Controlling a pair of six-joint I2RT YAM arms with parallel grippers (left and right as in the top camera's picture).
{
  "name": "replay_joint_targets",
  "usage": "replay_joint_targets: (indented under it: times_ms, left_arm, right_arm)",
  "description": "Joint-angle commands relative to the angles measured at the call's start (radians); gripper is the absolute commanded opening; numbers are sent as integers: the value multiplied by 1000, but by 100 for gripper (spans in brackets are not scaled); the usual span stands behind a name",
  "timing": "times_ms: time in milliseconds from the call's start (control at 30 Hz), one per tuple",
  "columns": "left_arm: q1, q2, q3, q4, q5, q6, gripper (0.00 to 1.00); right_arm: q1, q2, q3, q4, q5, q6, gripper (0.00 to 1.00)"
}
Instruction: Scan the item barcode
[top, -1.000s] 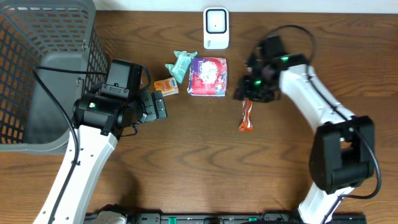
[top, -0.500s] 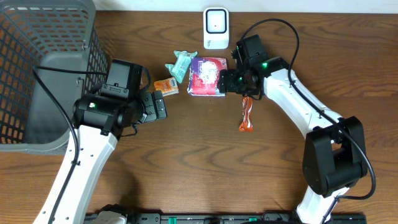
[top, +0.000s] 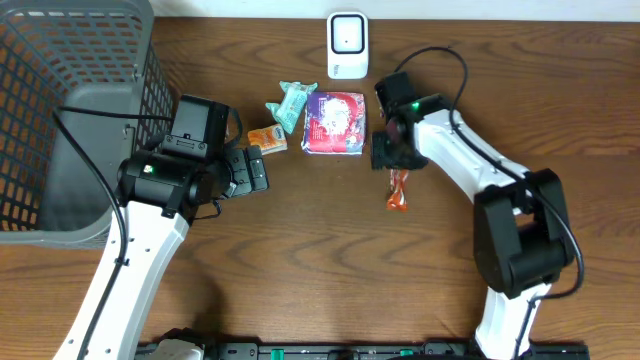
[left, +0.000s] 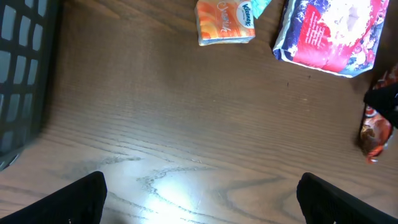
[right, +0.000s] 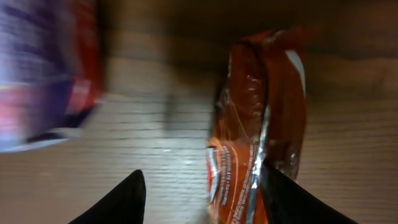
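overhead: top-down, far | wrists: low, tableward | shared: orange wrapper (top: 396, 190)

Dark brown wood-grain table (top: 320, 270), grey mesh basket (top: 100, 60) at 9 o'clock, black rail (top: 330, 351) at 6 o'clock, soft glare (left: 155, 190) on the bare wood

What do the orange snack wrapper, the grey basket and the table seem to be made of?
Snack wrapper: thin plastic film, possibly foil-lined, glossy; crinkles and bright glints show.
Basket: grey moulded plastic mesh by the look, matte; coated wire is possible.
Table: wood or wood-look laminate, satin; grain lines and a soft light patch.
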Motion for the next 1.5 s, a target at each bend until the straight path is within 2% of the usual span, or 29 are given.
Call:
replay_joint_targets:
  times_ms: [0, 200, 600, 800, 967, 1067, 1200, 1333, 1467]
  left_arm:
    - [0, 3, -1, -2, -6, 9, 98]
    - [0, 3, -1, -2, -6, 9, 98]
    - [0, 3, -1, -2, -6, 9, 98]
    - [0, 3, -1, -2, -6, 9, 98]
    - [0, 3, -1, -2, -6, 9, 98]
    - [0, 3, -1, -2, -6, 9, 98]
    - [0, 3, -1, -2, -6, 9, 98]
    - [0, 3, -1, -2, -6, 9, 98]
    - [0, 3, -1, -2, -6, 9, 98]
  right_arm:
    - [5, 26, 0, -18, 145, -43, 53]
    - [-11, 24, 0, -57, 318, -21, 56]
    - [0, 24, 24, -99, 280, -21, 56]
    - [4, 24, 172, -231, 277, 38, 54]
    - [4, 24, 269, -283, 145, 47, 53]
    - [4, 25, 257, -261, 100, 63, 47]
    - [6, 27, 156, -188, 104, 171, 42]
    - [6, 27, 80, -166, 161, 256, 44]
    - [-3, 27, 72, -190, 190, 270, 47]
